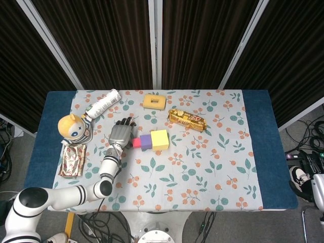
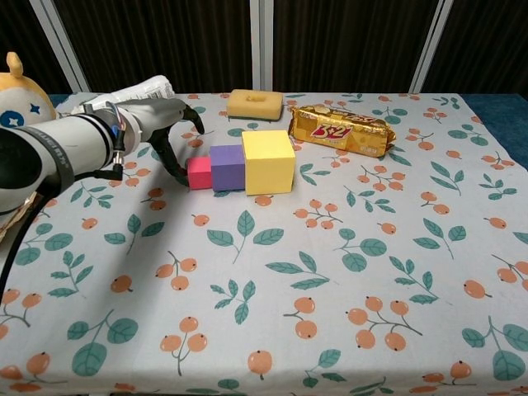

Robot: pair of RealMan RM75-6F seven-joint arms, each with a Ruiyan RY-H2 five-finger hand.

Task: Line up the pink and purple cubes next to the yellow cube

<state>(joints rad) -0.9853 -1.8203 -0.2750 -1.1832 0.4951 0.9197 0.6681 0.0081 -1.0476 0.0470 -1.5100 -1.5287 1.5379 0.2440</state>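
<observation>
Pink cube (image 2: 199, 172) touching purple cube (image 2: 227, 167), purple against yellow cube (image 2: 268, 161), one row | left hand (image 2: 169, 128) just left of pink, fingers curled, a fingertip at its side, gripping nothing

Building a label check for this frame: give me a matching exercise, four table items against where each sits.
Things:
1. pink cube
2. purple cube
3. yellow cube
4. biscuit packet

Places:
A. middle of the cube row
B. behind and to the right of the cube row, apart from it
C. end of the row next to the left robot hand
D. end of the row farthest from the left robot hand

Pairs: 1-C, 2-A, 3-D, 4-B
</observation>
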